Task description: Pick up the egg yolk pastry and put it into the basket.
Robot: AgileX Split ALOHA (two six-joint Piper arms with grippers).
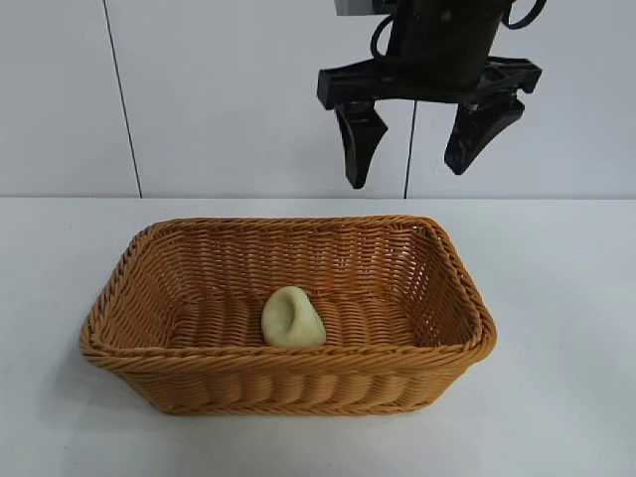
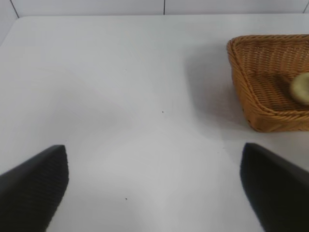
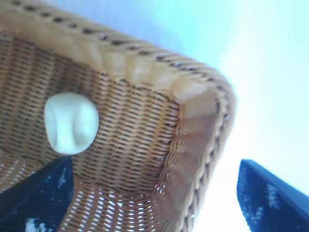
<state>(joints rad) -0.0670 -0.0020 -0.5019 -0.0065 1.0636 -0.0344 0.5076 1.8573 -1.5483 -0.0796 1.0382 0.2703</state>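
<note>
The pale cream egg yolk pastry (image 1: 292, 318) lies on the floor of the orange-brown wicker basket (image 1: 119, 288), near the front wall, touched by nothing. In the right wrist view the pastry (image 3: 71, 123) rests on the weave below the basket's braided rim (image 3: 145, 58). My right gripper (image 1: 417, 154) hangs open high above the basket's back right part, with nothing between its fingers. My left gripper (image 2: 154, 179) is open over bare table, well away from the basket (image 2: 251, 96), where the pastry (image 2: 301, 88) shows at the frame's edge.
The basket stands on a white table (image 1: 556, 298) with a pale wall (image 1: 219, 89) behind. Bare tabletop lies all around the basket.
</note>
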